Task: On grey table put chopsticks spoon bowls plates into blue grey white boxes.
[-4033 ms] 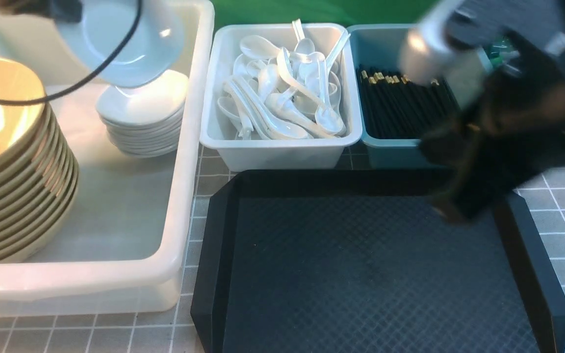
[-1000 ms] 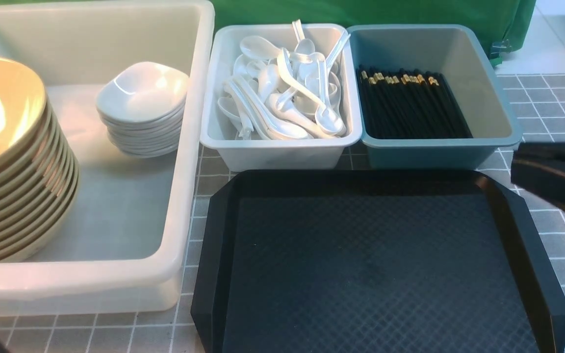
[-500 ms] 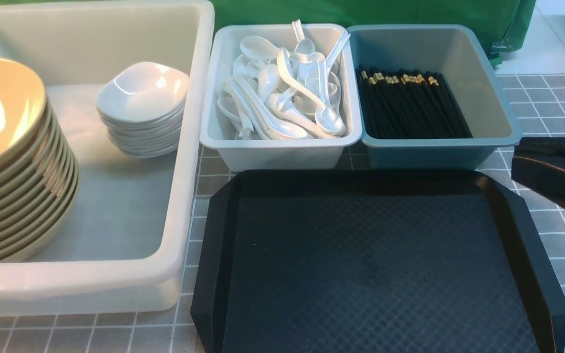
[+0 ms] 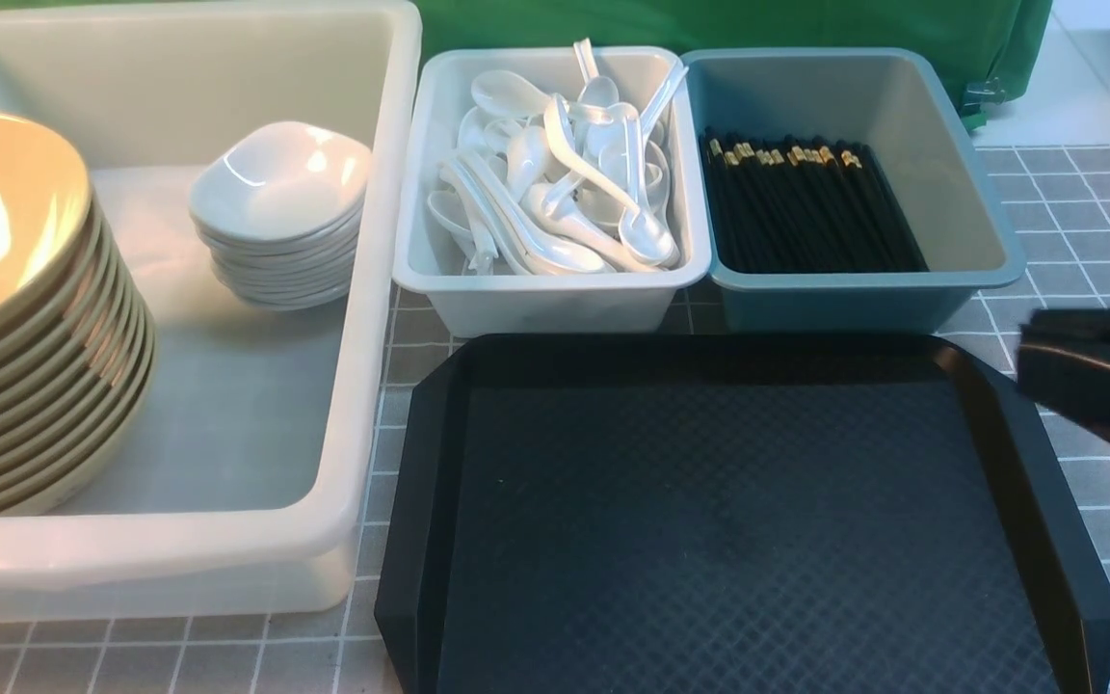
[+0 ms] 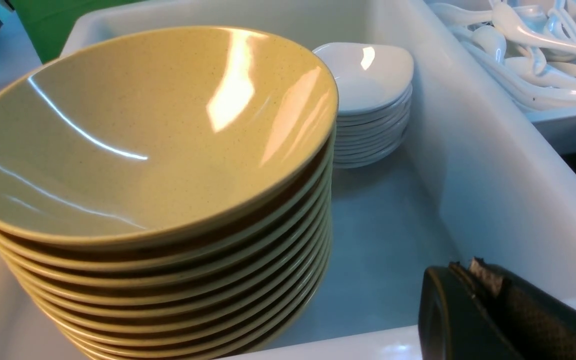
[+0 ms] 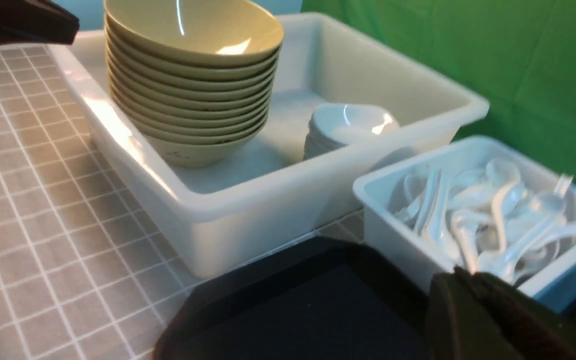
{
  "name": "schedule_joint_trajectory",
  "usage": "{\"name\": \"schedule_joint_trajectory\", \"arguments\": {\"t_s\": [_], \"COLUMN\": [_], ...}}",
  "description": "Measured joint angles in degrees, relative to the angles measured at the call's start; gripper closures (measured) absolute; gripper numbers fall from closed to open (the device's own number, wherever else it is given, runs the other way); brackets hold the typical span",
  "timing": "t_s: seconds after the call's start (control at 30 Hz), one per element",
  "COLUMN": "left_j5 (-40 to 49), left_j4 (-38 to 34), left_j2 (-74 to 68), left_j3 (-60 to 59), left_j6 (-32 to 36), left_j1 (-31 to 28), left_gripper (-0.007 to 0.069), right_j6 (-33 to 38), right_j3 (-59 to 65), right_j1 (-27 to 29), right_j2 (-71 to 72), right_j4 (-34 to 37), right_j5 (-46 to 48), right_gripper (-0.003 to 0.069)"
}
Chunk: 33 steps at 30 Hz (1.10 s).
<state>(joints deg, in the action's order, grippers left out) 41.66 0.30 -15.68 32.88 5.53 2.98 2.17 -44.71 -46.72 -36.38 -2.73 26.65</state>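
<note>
tub [image 4: 227,554]: bowls [image 4: 25,318], plates [image 4: 280,217] | white box [image 4: 545,294] right of tub: spoons [image 4: 565,188] | blue box [image 4: 844,289] (farthest right): chopsticks [image 4: 806,207] | left gripper [image 5: 460,272], right gripper [image 6: 455,280]: jaws pressed together, empty

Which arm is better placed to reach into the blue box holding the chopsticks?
Right. The right gripper hangs shut near the blue box that holds the chopsticks. The left gripper, also shut, is across at the white tub, by the bowls.
</note>
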Motion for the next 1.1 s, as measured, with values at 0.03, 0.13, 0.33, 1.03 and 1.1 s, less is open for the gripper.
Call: {"name": "schedule_joint_trajectory", "arguments": {"t_s": [0.03, 0.13, 0.33, 1.03, 1.1], "left_j5": [0.0, -0.1, -0.1, 0.0, 0.0], "left_j4": [0.0, 0.0, 0.0, 0.0, 0.0], "left_j2": [0.0, 0.0, 0.0, 0.0, 0.0], "left_j3": [0.0, 0.0, 0.0, 0.0, 0.0], "left_j6": [0.0, 0.0, 0.0, 0.0, -0.1], "left_j1": [0.0, 0.0, 0.0, 0.0, 0.0], "left_gripper": [0.0634, 0.0634, 0.0634, 0.0634, 0.0634], "right_j6": [-0.2, -2.5, -7.4, -9.8, -9.7], "right_j3": [0.1, 5.5, 22.9, 46.3, 46.3], "right_j1": [0.2, 6.3, 25.7, 48.7, 48.7], "right_j2": [0.2, 5.1, 18.3, 37.1, 37.1], "right_j4": [0.0, -0.1, -0.2, -3.8, -3.8], "right_j5": [-0.1, -4.6, -17.1, -8.4, -8.4], "right_gripper": [0.0614, 0.0614, 0.0614, 0.0614, 0.0613]}}
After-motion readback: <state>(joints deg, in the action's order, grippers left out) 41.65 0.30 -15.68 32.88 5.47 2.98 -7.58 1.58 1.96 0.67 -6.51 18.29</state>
